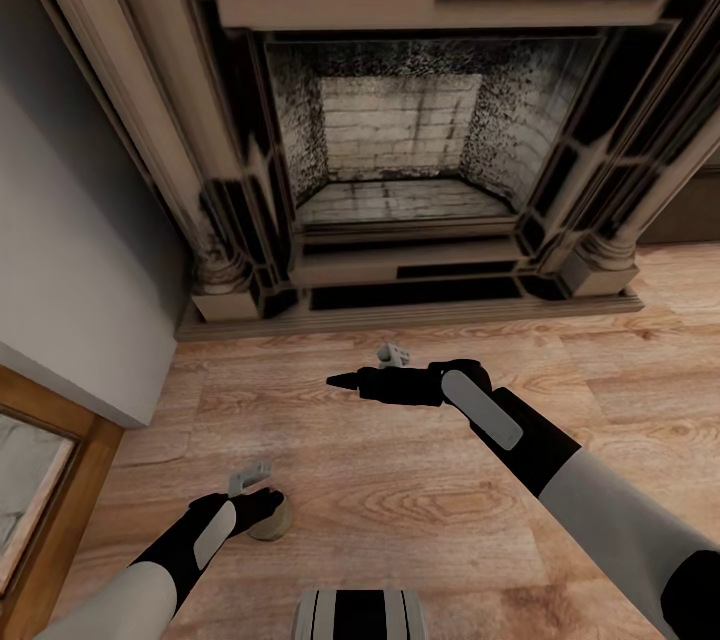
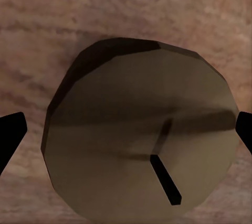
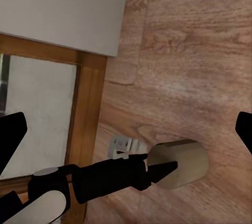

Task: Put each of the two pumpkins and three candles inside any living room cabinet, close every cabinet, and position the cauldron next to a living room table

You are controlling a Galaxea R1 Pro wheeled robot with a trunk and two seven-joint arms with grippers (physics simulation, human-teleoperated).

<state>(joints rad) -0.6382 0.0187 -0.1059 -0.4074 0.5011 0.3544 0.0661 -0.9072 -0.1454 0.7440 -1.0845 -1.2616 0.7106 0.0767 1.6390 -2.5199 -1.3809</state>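
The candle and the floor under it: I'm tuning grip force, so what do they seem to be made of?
The candle looks like matte beige-tan wax: a faceted, dull top with a dark wick, no shine. It is a simulator render, so that is only its look. The floor looks like light-brown wood planks: visible grain, knots and board seams, with a soft satin finish. The left gripper sits over the candle.

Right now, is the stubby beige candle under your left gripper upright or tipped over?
Upright: the stubby beige candle shows its round top and wick, standing on the wooden floor beneath the open left gripper.

The left gripper (image 1: 268, 510) hides only a small part of the candle (image 1: 276, 523); whether its fingers touch it is perhaps unclear.
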